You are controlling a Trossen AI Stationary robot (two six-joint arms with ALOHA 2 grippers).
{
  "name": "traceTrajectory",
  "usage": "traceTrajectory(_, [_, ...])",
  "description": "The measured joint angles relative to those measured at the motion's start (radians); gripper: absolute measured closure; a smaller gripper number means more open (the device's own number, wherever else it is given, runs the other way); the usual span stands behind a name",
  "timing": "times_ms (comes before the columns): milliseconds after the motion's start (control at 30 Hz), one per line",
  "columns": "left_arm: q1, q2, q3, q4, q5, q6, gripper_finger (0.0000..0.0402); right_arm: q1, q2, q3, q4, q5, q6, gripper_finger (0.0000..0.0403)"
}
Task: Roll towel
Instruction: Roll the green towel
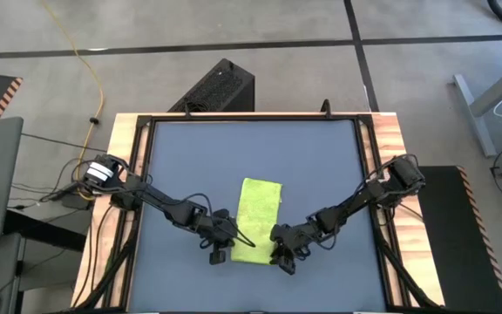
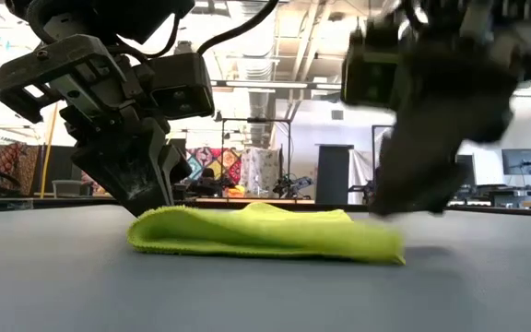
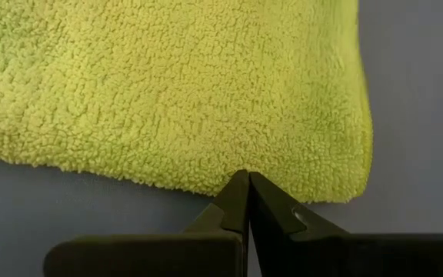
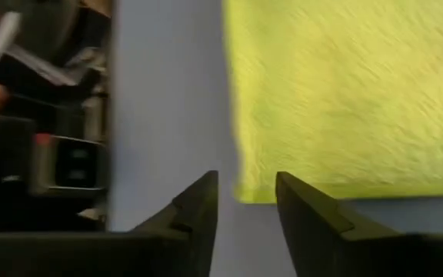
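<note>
The lime yellow-green towel (image 1: pixel 260 208) lies flat on the grey table as a folded narrow rectangle, its long sides running from far to near. My left gripper (image 3: pixel 245 183) is shut, and its tips stand at the towel's left edge, by the near end (image 2: pixel 155 207). My right gripper (image 4: pixel 244 201) is open just off the towel's near right corner (image 4: pixel 246 192). Its fingers stand on either side of that corner and are clear of the cloth. In the low view the right gripper (image 2: pixel 390 205) is blurred above the towel's right end. My left gripper meets the towel's left edge with its shut fingertips, slanting down from the near left. I cannot tell whether any cloth is caught between the tips. The towel (image 2: pixel 265 231) lies flat on the table there, not lifted.
The table's black frame (image 1: pixel 251 119) and wooden side strips border the grey mat. A black box (image 1: pixel 220 87) stands on the floor beyond the far edge. Bare mat (image 1: pixel 199 157) lies on the far side of the towel and to both sides of it.
</note>
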Motion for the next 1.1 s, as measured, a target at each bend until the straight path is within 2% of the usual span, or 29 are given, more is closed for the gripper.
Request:
traceTrajectory(133, [0.0,0.0,0.0,0.01,0.002,0.0,0.0401,0.0,-0.049,0.002,-0.015,-0.038,-0.023,0.0217])
traceTrajectory(233, [0.0,0.0,0.0,0.025,0.003,0.0,0.0401,0.001,-0.055,0.002,-0.017,0.03,-0.029,0.0213])
traceTrajectory(500, [0.0,0.0,-0.002,0.051,0.007,0.005,0.0401,-0.019,0.044,0.004,0.015,0.051,-0.056,0.0222])
traceTrajectory(600, [0.001,-0.001,-0.002,0.052,0.038,0.02,0.0401,-0.017,0.056,0.004,0.023,0.053,-0.063,0.0226])
traceTrajectory(700, [0.006,-0.027,0.007,0.046,0.056,0.021,0.0401,-0.016,0.065,0.004,0.026,0.056,-0.063,0.0228])
traceTrajectory(900, [0.03,-0.117,0.015,0.035,0.006,0.045,0.0401,-0.017,0.065,0.005,0.028,0.055,-0.07,0.0228])
traceTrajectory(1100, [0.033,-0.166,0.015,0.049,0.013,0.057,0.0401,-0.018,0.059,0.005,0.047,0.048,-0.085,0.0228])
